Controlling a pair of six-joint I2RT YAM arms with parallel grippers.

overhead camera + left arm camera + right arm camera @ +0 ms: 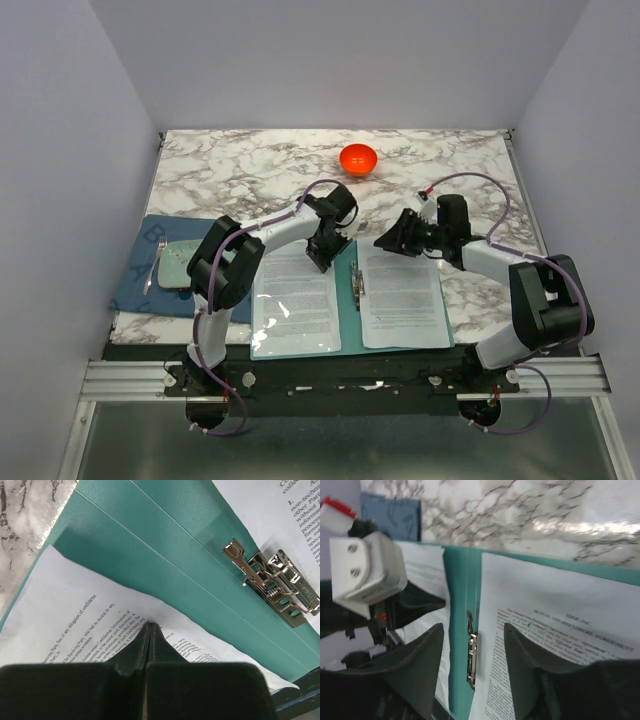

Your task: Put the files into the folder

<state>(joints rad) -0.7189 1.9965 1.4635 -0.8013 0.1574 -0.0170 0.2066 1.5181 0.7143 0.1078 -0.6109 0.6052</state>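
White paper files printed with dense black text (400,295) lie in two lots on the thin teal-green folder (346,312), which is spread open at the 6 o'clock edge of the marble-patterned bench (250,170). One lot covers the leaf toward 3 o'clock and the other the leaf toward 9 o'clock. The small metal clip (359,283) sits on the spine between them.

The left hand (322,258) is clenched, its tips meeting right at the 3 o'clock edge of the 9 o'clock sheets. In the left wrist view the paper crests at the closed tips and throws a shadow on the teal beneath. So I judge it is pinching that edge rather than merely resting on it. Holding the sheets there would let the arm square them to the leaf, or guide them under the glossy sleeve that seems to cover that side.

The right hand (385,240) is released, jaws parted around nothing. It hovers above the 12 o'clock end of the other sheets, with the clip visible below between its fingers in the right wrist view. That suits pinning the paper down or working the clip. I cannot tell which is meant.

A round orange-red bowl (358,158) stands at 12 o'clock. A dark blue cloth mat (135,285) carrying a pale green tray (185,268) lies at 9 o'clock, right up against the folder.
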